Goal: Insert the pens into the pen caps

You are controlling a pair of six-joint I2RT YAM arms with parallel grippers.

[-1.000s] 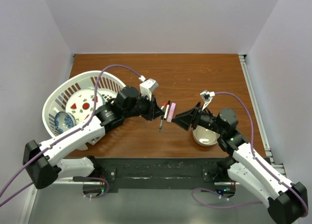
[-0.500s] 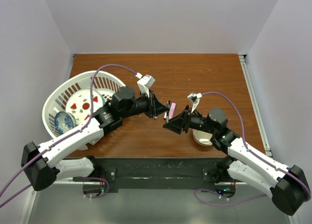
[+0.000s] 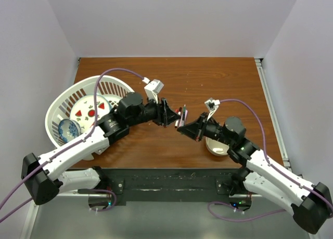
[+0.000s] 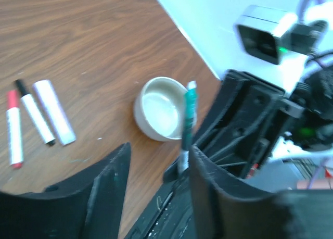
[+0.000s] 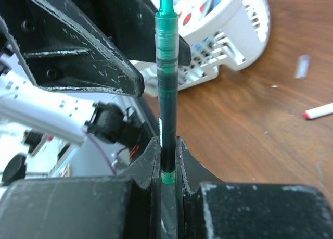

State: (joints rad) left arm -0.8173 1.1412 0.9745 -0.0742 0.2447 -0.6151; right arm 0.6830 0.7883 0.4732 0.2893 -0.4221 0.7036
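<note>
Compared to a second back, my right pincer (image 5: 167,151) now clamps the green pen (image 5: 167,67), left pincer (image 4: 158,156) hangs open. Looks light, stiff, slick; I'd pinch mid-barrel.

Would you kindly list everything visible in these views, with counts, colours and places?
Wooden table: one, brown, under everything.
Slim teal-green plastic pen: one, upright, clamped in the right jaws.
White-barrelled markers: two, red-trimmed and black-trimmed, lying side by side on the table.
Thicker pale plastic pen: one, whitish, beside the black-trimmed marker.
Round white bowl: one, near edge, right of centre.
Slatted plastic basket: one, white, table's left side.
Strawberry-patterned plate: one, white and red, in the basket.
Blue-patterned dish: one, in the basket.
Arms: two, white and black, left arm, right arm.
Jaws: black; left jaws open, right jaws shut on the pen.
</note>
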